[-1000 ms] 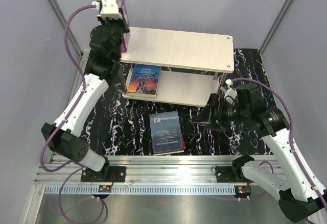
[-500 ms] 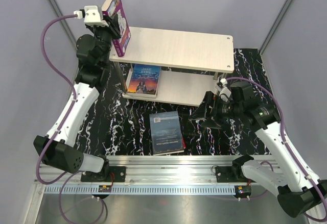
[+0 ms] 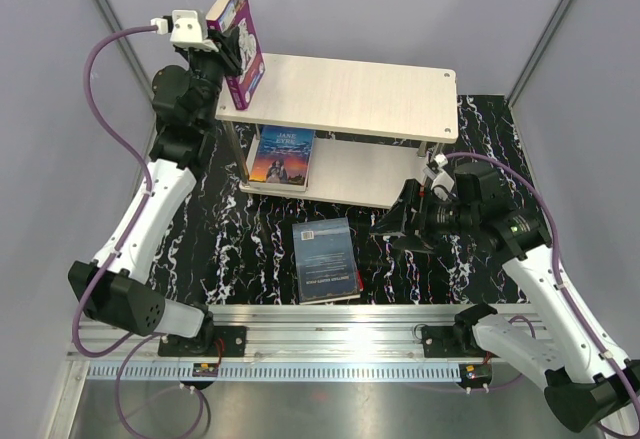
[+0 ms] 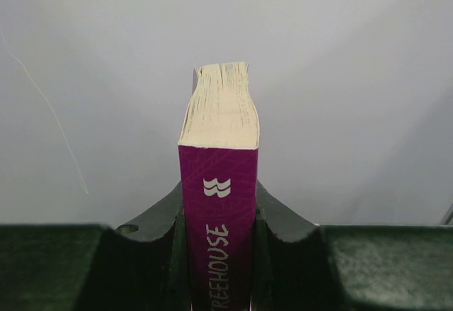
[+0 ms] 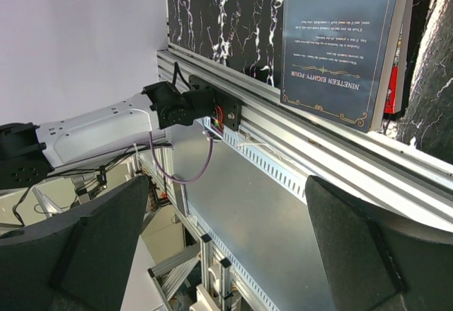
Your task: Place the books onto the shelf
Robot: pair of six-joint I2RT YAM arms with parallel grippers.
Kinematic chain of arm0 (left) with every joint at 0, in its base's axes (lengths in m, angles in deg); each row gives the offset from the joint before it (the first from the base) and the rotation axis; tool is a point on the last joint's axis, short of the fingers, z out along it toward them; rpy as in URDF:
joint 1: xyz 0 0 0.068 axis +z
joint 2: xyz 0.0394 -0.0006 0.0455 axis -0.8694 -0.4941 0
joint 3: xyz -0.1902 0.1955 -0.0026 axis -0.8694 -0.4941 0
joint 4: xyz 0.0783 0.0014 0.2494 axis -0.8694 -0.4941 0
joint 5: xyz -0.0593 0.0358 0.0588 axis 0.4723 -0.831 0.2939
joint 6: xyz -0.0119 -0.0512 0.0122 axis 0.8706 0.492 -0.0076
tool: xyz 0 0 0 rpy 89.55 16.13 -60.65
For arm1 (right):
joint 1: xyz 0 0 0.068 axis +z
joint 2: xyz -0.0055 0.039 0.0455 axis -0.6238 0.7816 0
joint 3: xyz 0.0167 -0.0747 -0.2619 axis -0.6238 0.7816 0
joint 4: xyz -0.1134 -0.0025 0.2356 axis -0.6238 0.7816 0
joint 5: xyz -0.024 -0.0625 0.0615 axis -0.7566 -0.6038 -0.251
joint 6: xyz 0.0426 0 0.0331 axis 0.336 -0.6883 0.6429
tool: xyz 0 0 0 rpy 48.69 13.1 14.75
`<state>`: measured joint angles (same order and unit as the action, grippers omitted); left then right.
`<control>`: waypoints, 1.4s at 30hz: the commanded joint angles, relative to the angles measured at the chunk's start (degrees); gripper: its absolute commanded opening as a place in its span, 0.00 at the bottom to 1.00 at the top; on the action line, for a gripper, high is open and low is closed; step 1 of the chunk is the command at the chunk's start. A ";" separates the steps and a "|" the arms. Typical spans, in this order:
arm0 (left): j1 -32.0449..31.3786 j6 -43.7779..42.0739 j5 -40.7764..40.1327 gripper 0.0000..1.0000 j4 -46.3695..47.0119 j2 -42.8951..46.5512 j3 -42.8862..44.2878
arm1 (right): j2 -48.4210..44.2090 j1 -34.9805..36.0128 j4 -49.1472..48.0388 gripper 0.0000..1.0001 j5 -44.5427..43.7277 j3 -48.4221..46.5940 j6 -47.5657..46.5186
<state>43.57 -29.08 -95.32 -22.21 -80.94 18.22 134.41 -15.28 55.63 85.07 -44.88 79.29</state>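
Note:
My left gripper [image 3: 226, 41] is shut on a purple book [image 3: 243, 44], held upright by its spine above the left end of the shelf's top board [image 3: 345, 94]. In the left wrist view the purple spine [image 4: 218, 205] sits clamped between both fingers [image 4: 159, 233]. A blue-orange "Jane Eyre" book [image 3: 281, 156] lies on the shelf's lower board [image 3: 365, 177]. A dark teal book [image 3: 327, 257] lies flat on the mat, with a red edge [image 5: 393, 88] showing under it. My right gripper [image 3: 397, 227] hangs open just right of it, empty; the teal book [image 5: 340, 35] shows in the right wrist view.
A black marbled mat [image 3: 230, 244] covers the table under the shelf. An aluminium rail [image 3: 330, 321] runs along the near edge between the arm bases. Grey walls close in the left, back and right sides.
The left arm still holds the purple book over the shelf's left end. The right gripper has shifted slightly left toward the teal book, still open.

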 commanded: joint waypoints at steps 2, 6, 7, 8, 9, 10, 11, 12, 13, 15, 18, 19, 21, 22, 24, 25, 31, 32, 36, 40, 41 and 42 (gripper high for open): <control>-0.75 -0.88 -1.41 0.07 5.83 3.47 1.32 | -0.55 0.16 -2.48 1.00 0.58 0.64 0.74; -0.67 -2.91 -1.16 0.00 5.66 2.25 3.51 | -0.20 0.16 -3.44 1.00 1.19 1.43 1.09; -0.67 -2.91 -1.25 0.00 6.36 1.90 4.04 | -0.11 0.07 -3.79 1.00 1.46 1.61 1.18; -0.67 -2.82 -0.99 0.00 6.97 1.63 4.13 | -0.11 0.16 -4.15 1.00 1.72 1.70 1.18; -0.76 -3.00 -1.25 0.00 7.50 1.37 4.39 | 0.06 0.16 -4.41 1.00 1.90 2.04 1.27; -0.76 -2.65 -1.42 0.00 8.20 1.10 4.92 | 0.15 0.16 -4.67 1.00 2.07 2.31 1.53; -0.76 -2.82 -1.69 0.00 8.47 0.58 5.62 | 0.33 0.16 -4.76 1.00 2.33 2.31 1.53; -0.76 -3.00 -2.21 0.00 9.00 0.40 5.71 | 0.42 0.16 -5.11 1.00 2.42 2.57 1.53; -0.67 -2.74 -2.48 0.00 9.78 0.22 5.80 | 0.50 0.16 -5.20 1.00 2.51 2.75 1.62; -0.76 -2.65 -2.83 0.00 10.93 -0.22 5.72 | 0.24 0.16 -5.73 1.00 2.69 3.19 1.89; -0.76 -2.56 -2.66 0.00 11.99 -0.74 5.45 | 0.24 0.16 -5.82 1.00 2.60 3.45 2.06; -0.76 -2.39 -2.57 0.00 12.42 -0.74 5.10 | 0.15 0.16 -5.99 1.00 2.51 3.45 2.06; -0.76 -2.12 -2.13 0.00 12.69 -0.66 3.36 | 0.41 0.16 -5.82 1.00 2.60 3.37 2.06; -0.76 -1.95 -1.96 0.00 13.04 -0.57 2.73 | 0.50 0.16 -5.91 1.00 2.69 3.37 1.98; -0.76 -1.51 -1.51 0.04 12.78 -0.13 1.50 | 0.68 0.16 -5.82 1.00 2.60 3.37 1.97; -0.76 -1.07 -1.51 0.06 13.13 0.39 0.02 | 0.68 0.16 -5.82 1.00 2.60 3.37 1.97; -0.76 -0.45 -0.55 0.27 12.61 1.89 -3.16 | 1.03 0.16 -6.35 1.00 2.51 3.54 1.97; -0.76 -0.54 -0.37 0.30 12.43 2.15 -3.60 | 1.03 0.16 -6.52 1.00 2.60 3.63 1.97; -0.76 -1.24 -0.20 0.51 12.34 2.95 -4.31 | 1.47 0.16 -7.14 1.00 2.95 4.07 2.15; -0.76 -2.47 0.77 0.68 10.68 2.77 -3.43 | 1.47 0.16 -7.58 1.00 3.13 4.33 2.32; -0.76 -2.56 0.77 0.73 10.06 2.60 -2.90 | 1.47 0.16 -7.66 1.00 3.13 4.33 2.41; -0.76 -2.47 0.77 0.78 9.71 2.33 -2.38 | 1.30 0.16 -7.84 1.00 3.04 4.59 2.59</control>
<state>42.94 -30.63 -95.72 -14.30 -79.83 13.84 136.03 -15.28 50.27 87.01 -40.51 81.26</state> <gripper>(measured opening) 0.737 0.994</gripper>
